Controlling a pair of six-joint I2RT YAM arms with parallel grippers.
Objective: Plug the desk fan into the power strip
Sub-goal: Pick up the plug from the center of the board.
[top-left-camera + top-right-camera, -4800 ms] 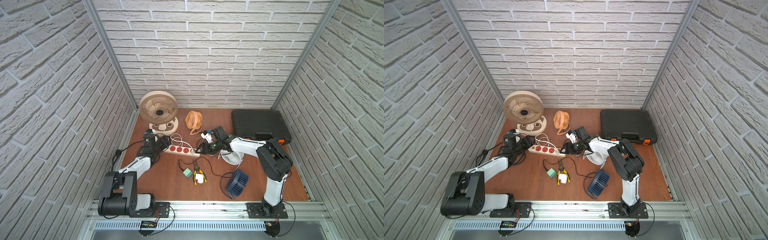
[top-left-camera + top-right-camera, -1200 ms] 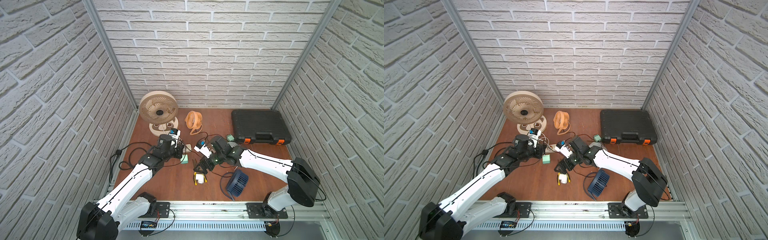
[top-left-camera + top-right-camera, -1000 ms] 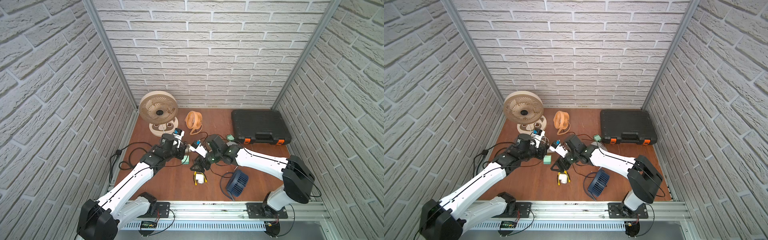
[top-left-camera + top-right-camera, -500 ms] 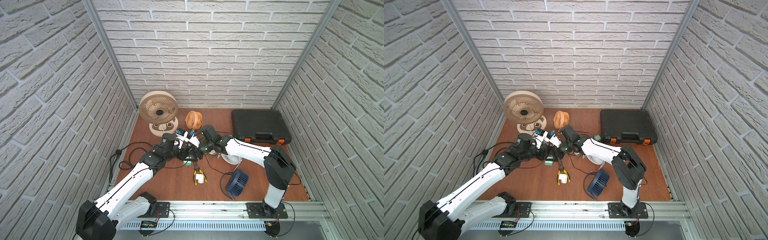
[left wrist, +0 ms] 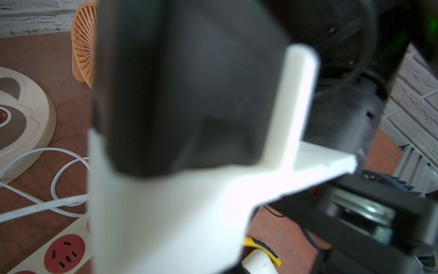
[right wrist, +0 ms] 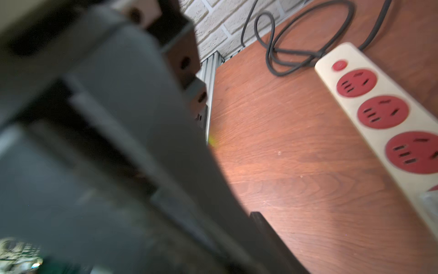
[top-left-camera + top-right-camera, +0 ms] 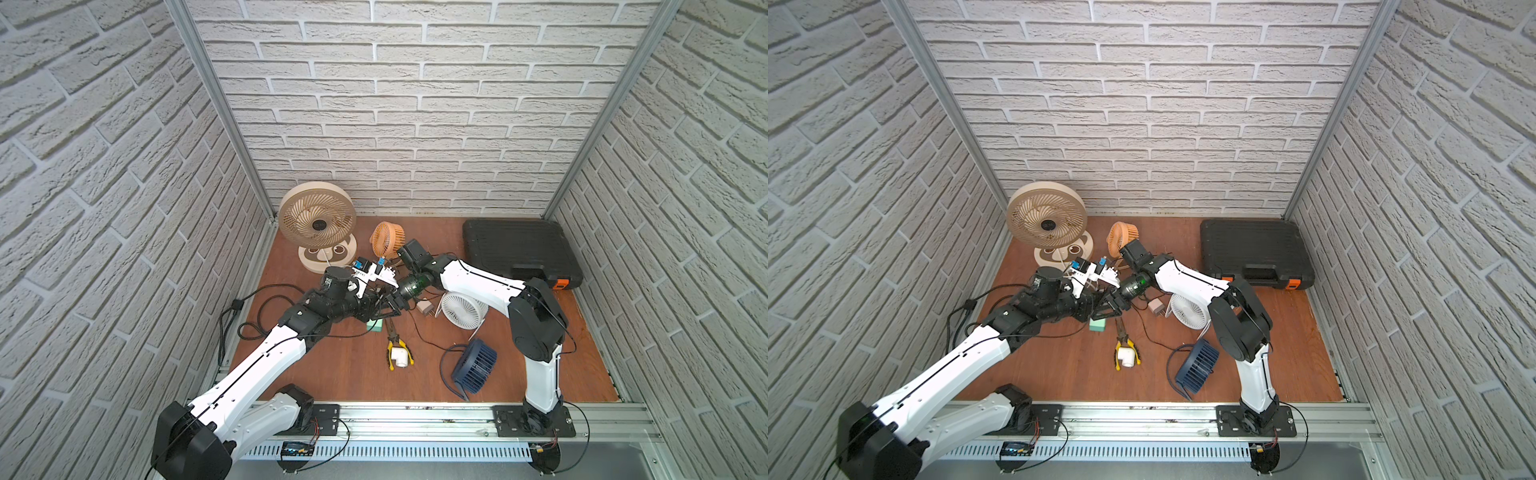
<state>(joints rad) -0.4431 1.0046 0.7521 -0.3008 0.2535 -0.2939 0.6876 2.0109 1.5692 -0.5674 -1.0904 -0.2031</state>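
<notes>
Pwr strip (image 6: 370, 93): smooth cream plastic bar w/ round red sockets (image 6: 382, 111), black cord (image 6: 296, 62), on woodgrain desk (image 6: 296, 154). My left tool (image 7: 371, 308) is together (right tool (image 7: 391, 309): can't tell).

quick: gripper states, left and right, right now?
Left gripper: closed; whether it pinches anything cannot be told.
Right gripper: open, jaws spread in both top views; nothing seen held.
</notes>
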